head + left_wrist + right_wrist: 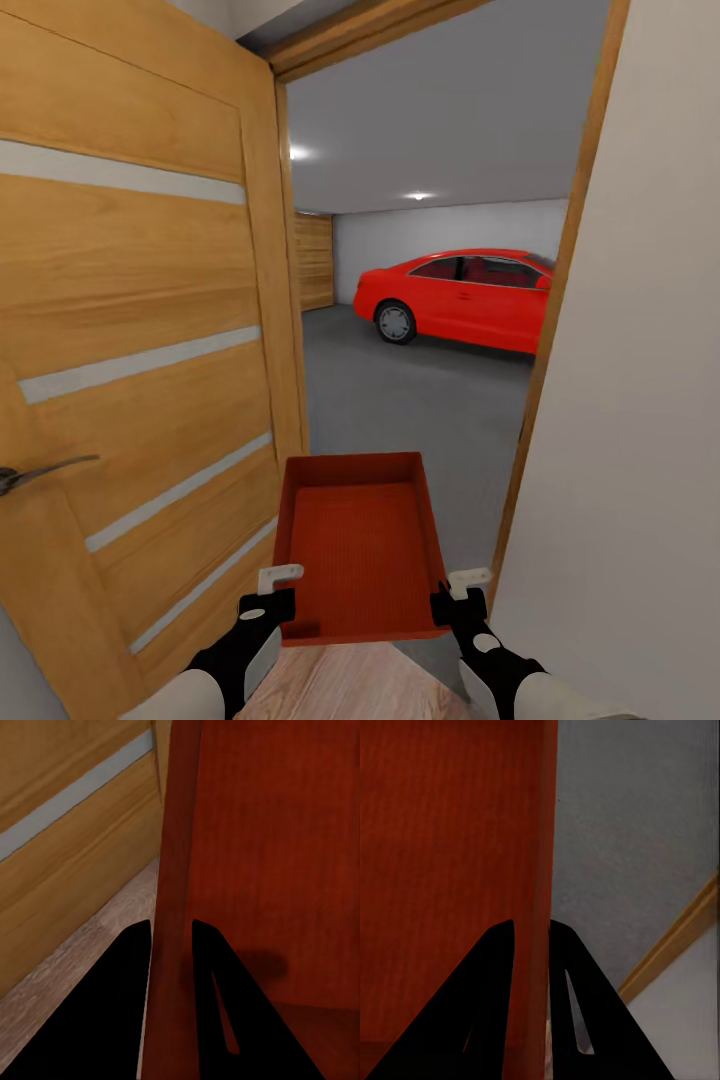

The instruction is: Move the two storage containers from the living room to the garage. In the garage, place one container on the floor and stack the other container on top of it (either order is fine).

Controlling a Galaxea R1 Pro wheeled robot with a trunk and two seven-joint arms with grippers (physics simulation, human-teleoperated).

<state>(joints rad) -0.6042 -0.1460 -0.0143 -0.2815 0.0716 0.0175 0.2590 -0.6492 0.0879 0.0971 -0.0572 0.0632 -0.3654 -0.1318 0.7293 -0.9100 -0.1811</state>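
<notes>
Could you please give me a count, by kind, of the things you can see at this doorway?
Orange-red container: 1
Grippers, left gripper and right gripper, each shut on a container wall: 2
Wooden door: 1
Red car: 1
Total: 5

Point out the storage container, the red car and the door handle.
storage container (360, 545): head view, on its ribbed inner bottom.
red car (470, 300): head view, on the side door panel.
door handle (45, 470): head view, on the lever of the open wooden door at the left.
</notes>
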